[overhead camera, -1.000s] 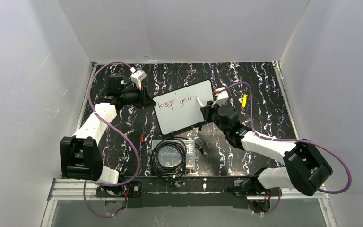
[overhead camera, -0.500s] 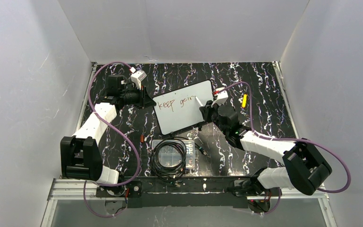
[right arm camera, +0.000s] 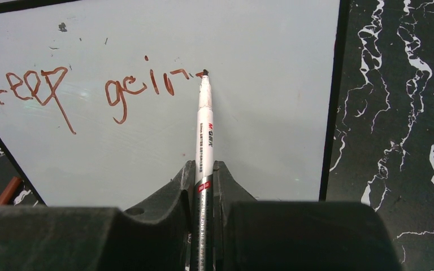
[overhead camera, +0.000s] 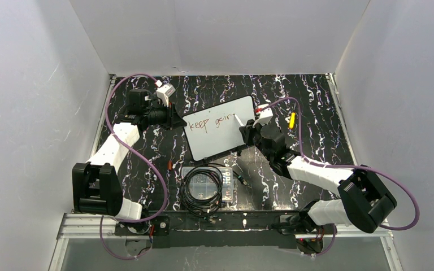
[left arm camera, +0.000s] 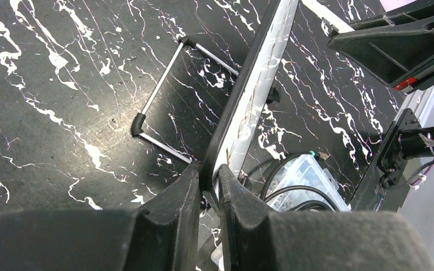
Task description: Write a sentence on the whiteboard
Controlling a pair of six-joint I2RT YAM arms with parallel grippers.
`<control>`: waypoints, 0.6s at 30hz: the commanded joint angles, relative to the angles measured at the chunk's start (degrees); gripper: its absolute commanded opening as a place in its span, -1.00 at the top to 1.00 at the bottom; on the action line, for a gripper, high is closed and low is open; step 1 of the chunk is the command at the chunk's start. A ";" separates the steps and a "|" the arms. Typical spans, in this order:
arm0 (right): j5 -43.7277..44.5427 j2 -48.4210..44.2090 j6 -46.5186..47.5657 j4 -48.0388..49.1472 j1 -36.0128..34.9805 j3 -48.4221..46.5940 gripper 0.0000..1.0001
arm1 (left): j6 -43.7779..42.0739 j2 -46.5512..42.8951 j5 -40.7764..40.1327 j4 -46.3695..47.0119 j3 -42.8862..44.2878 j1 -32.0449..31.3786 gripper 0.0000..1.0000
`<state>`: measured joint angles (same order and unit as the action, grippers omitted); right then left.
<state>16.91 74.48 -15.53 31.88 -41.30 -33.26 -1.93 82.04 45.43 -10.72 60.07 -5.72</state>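
The whiteboard (overhead camera: 221, 144) stands tilted at mid-table, and its white face (right arm camera: 147, 147) fills the right wrist view. The sentence (right arm camera: 90, 90) reads "keep goin" in reddish-brown on one line, also legible in the top view (overhead camera: 210, 124). My right gripper (right arm camera: 203, 167) is shut on a white marker (right arm camera: 204, 130), whose tip touches the board at the end of the last stroke. From above, that gripper (overhead camera: 244, 131) sits at the board's right side. My left gripper (left arm camera: 209, 176) is shut on the whiteboard's black rim (left arm camera: 243, 90), at the board's left edge (overhead camera: 184, 121).
A clear plastic box (overhead camera: 227, 186) with a coiled black cable (overhead camera: 202, 186) on top lies just in front of the board. A yellow object (overhead camera: 292, 119) lies to the right and a small brown piece (overhead camera: 170, 165) to the left. A wire stand (left arm camera: 161, 90) props the board from behind.
The marker tip has crept slightly to the right, lengthening the last stroke. The left arm and the board have stayed still.
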 commanded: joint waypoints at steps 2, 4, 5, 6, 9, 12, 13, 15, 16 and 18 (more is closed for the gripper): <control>-1.80 0.29 2.69 3.05 0.26 -3.22 0.97 | -1.38 -1.99 -0.78 -0.09 2.11 0.44 1.00; -2.26 0.45 2.33 2.78 0.25 -2.93 0.97 | -1.34 -2.06 -0.70 -0.09 2.09 0.44 1.00; -2.61 0.49 2.01 2.82 0.26 -2.75 0.97 | -1.36 -2.03 -0.72 -0.09 2.10 0.40 1.00; -2.76 0.49 1.72 2.76 0.26 -2.49 0.97 | -1.36 -1.99 -0.74 -0.09 2.12 0.41 1.00; -3.08 0.49 0.76 2.43 0.18 -1.35 0.97 | -1.38 -2.12 -0.75 -0.09 2.15 0.44 1.00; -3.40 0.33 -0.12 2.20 0.17 -0.04 0.97 | -1.39 -2.15 -0.76 -0.08 2.12 0.44 1.00; -3.45 0.27 -0.36 2.14 0.22 0.51 0.97 | -1.34 -2.13 -0.72 -0.09 2.12 0.42 1.00; -3.42 0.16 -0.74 1.84 0.17 1.06 0.97 | -1.39 -2.17 -0.73 -0.09 2.11 0.44 1.00; -3.41 0.08 -0.85 1.67 0.17 1.27 0.97 | -1.39 -2.12 -0.70 -0.13 2.13 0.44 1.00; -3.27 -0.18 -1.06 1.57 0.17 1.71 0.97 | -1.34 -2.15 -0.75 -0.09 2.15 0.42 1.00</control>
<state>13.56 74.76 -15.62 31.86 -41.25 -32.62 -1.93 82.04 45.45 -10.72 60.07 -5.72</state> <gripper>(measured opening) 0.214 0.140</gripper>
